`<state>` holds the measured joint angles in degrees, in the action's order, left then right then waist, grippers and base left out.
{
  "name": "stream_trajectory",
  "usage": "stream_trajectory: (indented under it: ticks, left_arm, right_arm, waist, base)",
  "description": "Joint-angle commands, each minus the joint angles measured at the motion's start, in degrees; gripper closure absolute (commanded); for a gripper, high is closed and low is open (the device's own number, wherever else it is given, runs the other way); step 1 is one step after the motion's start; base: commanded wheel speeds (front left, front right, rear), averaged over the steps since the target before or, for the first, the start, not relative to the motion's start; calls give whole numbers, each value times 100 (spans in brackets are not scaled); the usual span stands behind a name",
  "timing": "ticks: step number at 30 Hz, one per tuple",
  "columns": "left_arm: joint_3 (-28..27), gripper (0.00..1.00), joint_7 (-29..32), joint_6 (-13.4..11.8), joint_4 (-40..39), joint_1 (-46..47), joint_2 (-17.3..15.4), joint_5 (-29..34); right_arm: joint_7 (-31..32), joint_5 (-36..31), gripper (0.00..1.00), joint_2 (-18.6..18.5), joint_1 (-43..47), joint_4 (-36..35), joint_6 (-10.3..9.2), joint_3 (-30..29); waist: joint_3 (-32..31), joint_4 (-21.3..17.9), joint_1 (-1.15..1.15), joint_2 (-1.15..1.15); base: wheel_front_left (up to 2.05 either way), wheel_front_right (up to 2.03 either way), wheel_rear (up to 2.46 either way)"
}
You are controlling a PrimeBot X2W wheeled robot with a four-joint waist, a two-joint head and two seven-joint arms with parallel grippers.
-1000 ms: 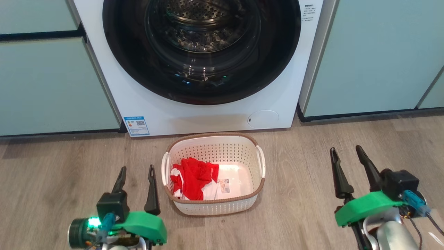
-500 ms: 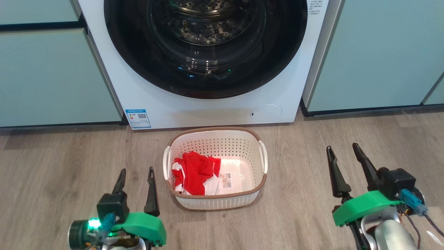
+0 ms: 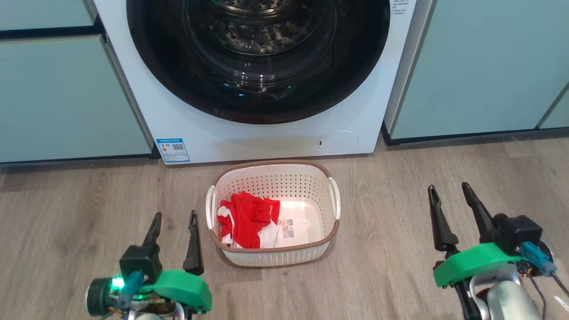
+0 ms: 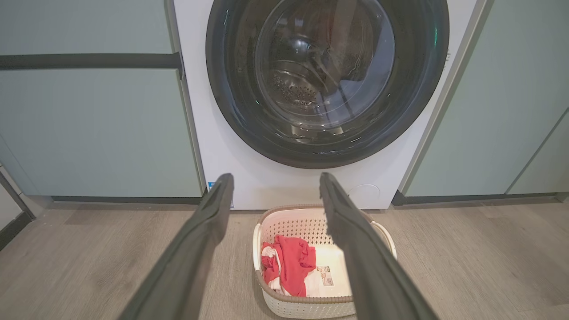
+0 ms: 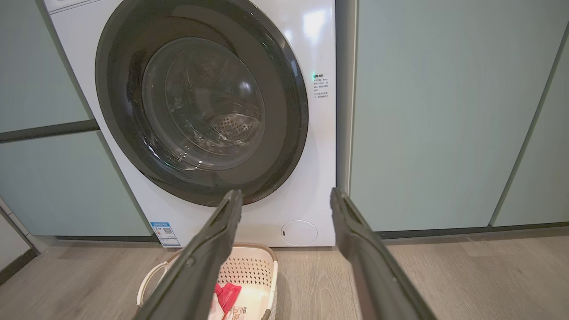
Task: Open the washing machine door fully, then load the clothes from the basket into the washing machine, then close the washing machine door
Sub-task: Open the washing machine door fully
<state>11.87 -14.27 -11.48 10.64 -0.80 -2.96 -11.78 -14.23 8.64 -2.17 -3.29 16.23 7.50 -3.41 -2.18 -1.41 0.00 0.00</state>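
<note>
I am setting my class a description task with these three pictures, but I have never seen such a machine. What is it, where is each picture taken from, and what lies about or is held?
It is a wheeled robot with two arms, each ending in two long dark fingers. One picture looks down from its head: the left fingers at lower left, the right fingers at lower right, both spread open, holding nothing. The other two come from wrist cameras looking along each arm's own fingers. Ahead stands a white washing machine between pale teal cabinets, its round glass door shut. On the wooden floor before it sits a cream basket, with red and white clothes bunched at its left end and a label on its bare bottom.
</note>
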Motion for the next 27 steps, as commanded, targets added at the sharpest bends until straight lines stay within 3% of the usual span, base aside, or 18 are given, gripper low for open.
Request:
stream_trajectory:
  ticks: [1, 9, 25, 27]
  left_arm:
    - [-171, 0, -73, 14, -194, 300, 8, -1]
    - [-143, 0, -73, -2, -178, 284, 8, -27]
    - [-159, 0, -73, 3, -111, 277, 8, -11]
    - [-140, 0, -73, 95, -238, 302, 8, 49]
  right_arm:
    - [-77, 16, 0, -71, -344, -171, -1, 133]
    - [-77, 13, 0, -71, -344, -162, -1, 104]
    - [-77, 40, 0, -71, -378, -106, -1, 28]
    - [-77, 36, 0, -71, -387, -96, -1, 30]
  waist:
    - [3, -2, 0, 0]
    - [10, -2, 0, 0]
    - [-23, -44, 0, 0]
    - [-23, -55, 0, 0]
  base:
    - [39, 39, -79]
    - [75, 75, -150]
    - [122, 122, -244]
    - [122, 122, -243]
